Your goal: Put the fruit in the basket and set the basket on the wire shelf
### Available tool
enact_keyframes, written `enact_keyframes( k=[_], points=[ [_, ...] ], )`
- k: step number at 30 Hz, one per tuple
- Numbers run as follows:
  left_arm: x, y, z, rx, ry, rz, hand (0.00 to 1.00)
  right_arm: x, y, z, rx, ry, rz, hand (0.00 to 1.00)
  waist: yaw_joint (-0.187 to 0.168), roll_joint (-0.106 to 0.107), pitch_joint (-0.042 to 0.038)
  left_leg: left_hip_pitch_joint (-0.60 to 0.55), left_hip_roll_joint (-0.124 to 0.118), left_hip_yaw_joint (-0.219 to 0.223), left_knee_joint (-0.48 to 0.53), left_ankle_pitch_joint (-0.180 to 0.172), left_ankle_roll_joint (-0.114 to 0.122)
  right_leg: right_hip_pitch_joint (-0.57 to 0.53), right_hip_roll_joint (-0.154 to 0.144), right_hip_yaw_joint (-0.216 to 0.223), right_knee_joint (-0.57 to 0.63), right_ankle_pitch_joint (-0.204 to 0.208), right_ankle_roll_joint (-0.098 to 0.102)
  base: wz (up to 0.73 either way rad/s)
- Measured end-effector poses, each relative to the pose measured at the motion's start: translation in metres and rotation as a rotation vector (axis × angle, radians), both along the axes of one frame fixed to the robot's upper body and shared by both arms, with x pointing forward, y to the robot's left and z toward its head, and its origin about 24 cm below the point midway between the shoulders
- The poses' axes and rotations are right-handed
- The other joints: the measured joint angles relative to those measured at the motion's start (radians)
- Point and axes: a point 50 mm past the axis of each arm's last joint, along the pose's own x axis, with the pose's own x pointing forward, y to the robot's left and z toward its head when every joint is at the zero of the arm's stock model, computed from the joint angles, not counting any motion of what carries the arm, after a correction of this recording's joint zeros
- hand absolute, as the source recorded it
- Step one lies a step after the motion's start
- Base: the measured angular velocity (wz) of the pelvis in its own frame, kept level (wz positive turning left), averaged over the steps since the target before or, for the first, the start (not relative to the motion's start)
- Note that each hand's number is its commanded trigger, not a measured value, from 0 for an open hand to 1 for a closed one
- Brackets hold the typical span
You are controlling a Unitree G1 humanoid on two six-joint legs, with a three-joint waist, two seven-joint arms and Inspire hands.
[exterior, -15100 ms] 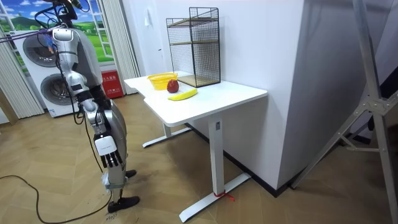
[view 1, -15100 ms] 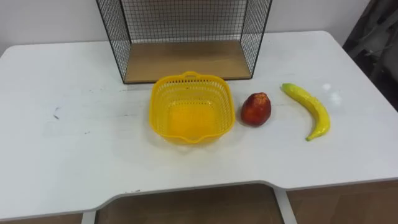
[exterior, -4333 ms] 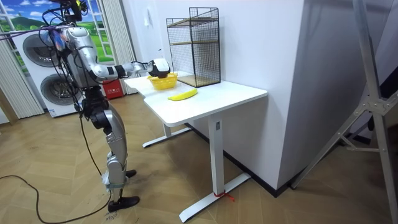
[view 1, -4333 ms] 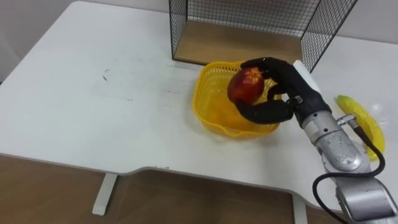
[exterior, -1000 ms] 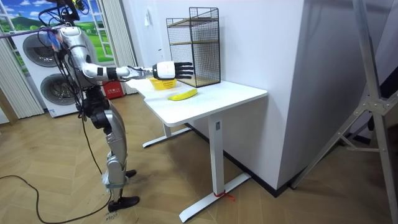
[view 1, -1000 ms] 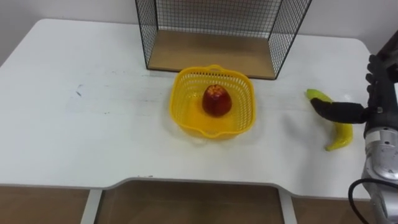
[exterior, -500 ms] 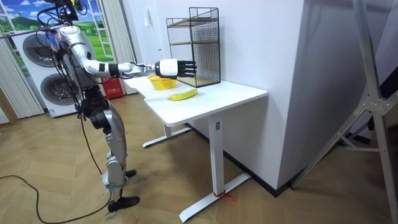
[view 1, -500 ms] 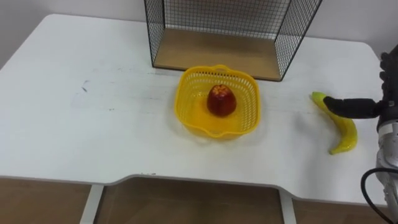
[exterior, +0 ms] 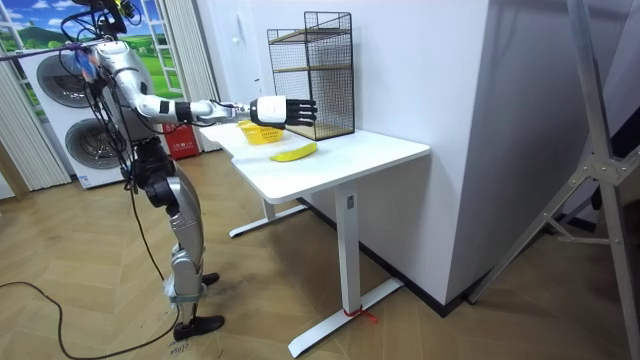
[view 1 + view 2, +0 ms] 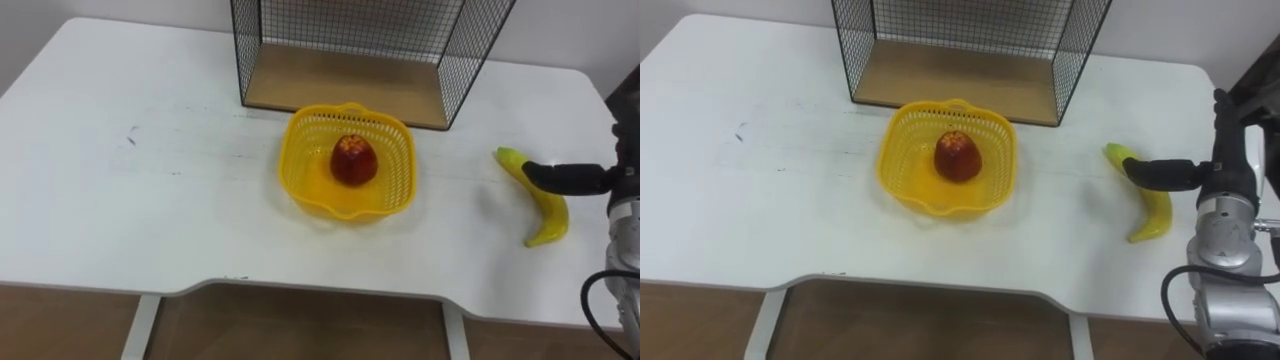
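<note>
A red apple (image 10: 352, 160) lies inside the yellow plastic basket (image 10: 306, 178), which stands on the white table (image 10: 150, 210) in front of the wire shelf (image 10: 370, 40). A yellow banana (image 10: 543, 205) lies on the table to the basket's right. My right hand (image 10: 612, 160) hovers open just above the banana's far end, its thumb (image 10: 565, 177) stretched out over it and not touching it. In the room view I stand at the table's end on that view's left, with my right hand (image 9: 276, 110) held out over the banana (image 9: 295, 152).
The wire shelf has a wooden floor (image 10: 345, 88) at table level, open towards me, and an upper level (image 9: 300, 38). The table's front edge (image 10: 300, 288) runs close below the basket. Washing machines (image 9: 70, 130) stand behind me.
My right arm has risen and reached far out over the table, so the thumb now lies over the banana's far end. The eye view has shifted slightly. The basket stays put; the apple has moved from the table into it.
</note>
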Motion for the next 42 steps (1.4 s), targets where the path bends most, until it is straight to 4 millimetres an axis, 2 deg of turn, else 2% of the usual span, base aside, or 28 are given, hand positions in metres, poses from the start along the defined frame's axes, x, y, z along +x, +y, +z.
enact_keyframes(
  k=[6,10,14,24,42],
  points=[
    [-0.001,0.0,0.0,0.001,0.002,0.0,0.0,-0.003,-0.004,-0.011,0.016,0.061,-0.016,0.0,0.004,0.002,-0.0012,0.001,0.0,0.0,0.001,0.0,0.0,0.0,0.0,0.0,0.001,0.0,0.0,0.0],
    [-0.002,0.0,0.0,0.002,0.005,0.001,0.0,-0.004,-0.005,-0.015,0.025,0.092,-0.003,0.0,0.001,0.012,-0.0078,0.002,0.0,0.0,-0.006,0.0,0.0,0.0,0.0,0.0,0.001,0.0,0.0,0.0],
    [-0.002,0.001,0.0,0.003,0.003,0.0,0.0,-0.007,-0.007,-0.022,0.038,0.132,-0.004,0.0,0.002,0.016,-0.01,0.005,0.0,0.001,-0.006,0.0,0.0,0.0,0.0,0.002,0.001,0.0,0.0,0.0],
    [0.001,0.004,0.002,0.009,-0.006,-0.007,0.0,-0.015,-0.015,-0.049,0.148,0.258,-0.011,0.0,0.001,0.003,-0.0034,0.003,0.0,0.002,-0.005,0.0,0.0,-0.001,0.0,0.002,-0.001,0.0,0.0,0.0],
    [-0.001,0.003,0.001,-0.026,0.022,-0.004,0.0,-0.014,-0.015,-0.051,0.149,0.312,0.055,0.0,0.002,0.005,-0.0084,0.0,0.0,-0.002,0.003,0.0,0.0,0.001,0.001,-0.003,-0.003,0.0,0.0,0.0]
  ],
)
